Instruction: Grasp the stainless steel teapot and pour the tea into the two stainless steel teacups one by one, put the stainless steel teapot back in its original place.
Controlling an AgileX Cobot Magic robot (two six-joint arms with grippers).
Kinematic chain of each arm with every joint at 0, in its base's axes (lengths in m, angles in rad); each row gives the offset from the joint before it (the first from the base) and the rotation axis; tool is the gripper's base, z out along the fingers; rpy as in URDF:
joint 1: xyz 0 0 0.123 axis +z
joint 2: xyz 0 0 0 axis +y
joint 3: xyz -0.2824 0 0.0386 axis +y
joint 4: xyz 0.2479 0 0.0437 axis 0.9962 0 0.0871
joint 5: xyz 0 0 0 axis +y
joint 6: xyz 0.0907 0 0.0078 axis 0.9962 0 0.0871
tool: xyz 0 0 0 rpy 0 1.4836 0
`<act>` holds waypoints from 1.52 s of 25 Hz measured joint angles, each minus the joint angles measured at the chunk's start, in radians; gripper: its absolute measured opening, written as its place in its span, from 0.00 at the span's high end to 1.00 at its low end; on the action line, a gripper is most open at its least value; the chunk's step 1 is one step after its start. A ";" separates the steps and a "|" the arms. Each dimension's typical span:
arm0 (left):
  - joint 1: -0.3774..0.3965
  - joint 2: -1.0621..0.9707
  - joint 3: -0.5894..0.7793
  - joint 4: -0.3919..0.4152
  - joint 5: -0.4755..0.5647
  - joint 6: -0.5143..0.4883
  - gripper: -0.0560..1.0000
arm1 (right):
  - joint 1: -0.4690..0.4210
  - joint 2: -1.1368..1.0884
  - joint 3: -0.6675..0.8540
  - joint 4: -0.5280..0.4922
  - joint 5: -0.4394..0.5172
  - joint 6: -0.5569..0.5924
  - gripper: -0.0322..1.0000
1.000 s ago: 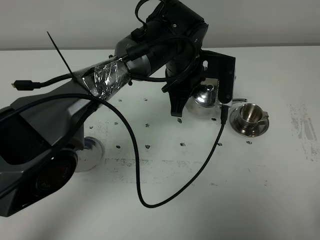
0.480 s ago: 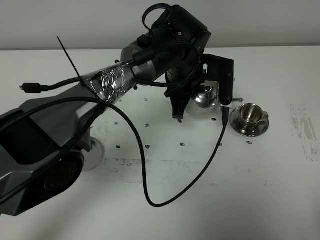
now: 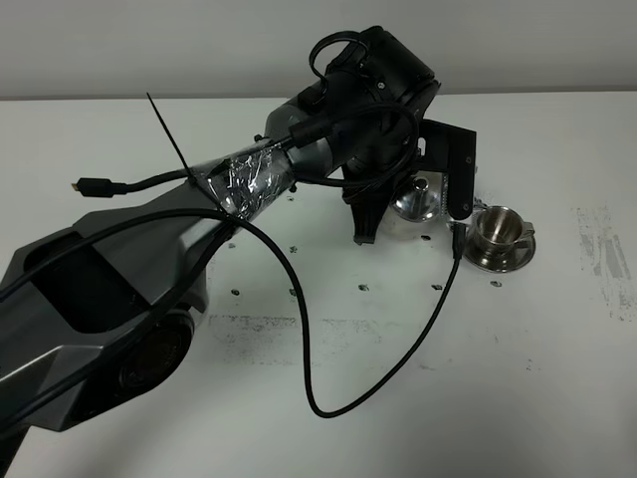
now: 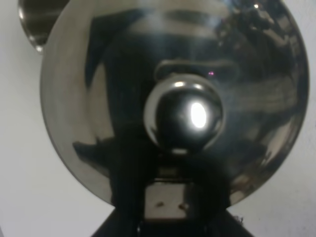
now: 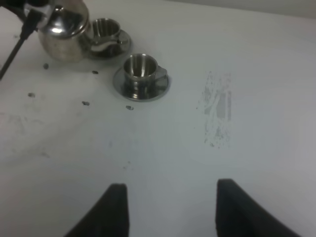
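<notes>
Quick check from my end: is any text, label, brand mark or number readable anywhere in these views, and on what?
None readable. The teapot, the teacup beside it, the other teacup and the left arm housing show no lettering; the grey marks on the table are scuffs, not print.

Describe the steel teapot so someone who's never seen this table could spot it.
On the white table, find the cluster of shiny steel ware. The stainless steel teapot is beside two small steel teacups on saucers; it is the squat round pot, far bigger than either, with a knobbed domed lid.
</notes>
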 joint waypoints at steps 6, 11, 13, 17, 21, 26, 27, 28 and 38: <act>-0.001 0.003 -0.001 0.029 -0.001 -0.019 0.77 | 0.000 0.000 0.000 0.000 0.000 0.001 0.56; -0.013 0.003 -0.001 0.067 -0.013 -0.026 0.77 | 0.000 0.000 0.000 0.000 0.000 0.001 0.56; -0.018 0.004 -0.001 0.080 -0.023 -0.026 0.77 | 0.000 0.000 0.000 0.000 0.000 0.001 0.56; -0.031 0.011 -0.001 0.100 -0.030 -0.026 0.77 | 0.000 0.000 0.000 0.000 0.000 0.001 0.56; -0.043 0.024 -0.001 0.118 -0.046 -0.026 0.77 | 0.000 0.000 0.000 0.000 0.000 0.001 0.56; -0.060 0.025 -0.001 0.154 -0.051 -0.029 0.77 | 0.000 0.000 0.000 0.000 0.000 0.001 0.56; -0.061 0.027 -0.001 0.157 -0.052 -0.029 0.77 | 0.000 0.000 0.000 0.000 0.000 0.001 0.56; -0.061 0.027 -0.001 0.163 -0.052 -0.029 0.77 | 0.000 0.000 0.000 0.000 0.000 0.001 0.56; -0.068 0.032 -0.001 0.218 -0.052 -0.055 0.77 | 0.000 0.000 0.000 0.000 0.000 0.001 0.56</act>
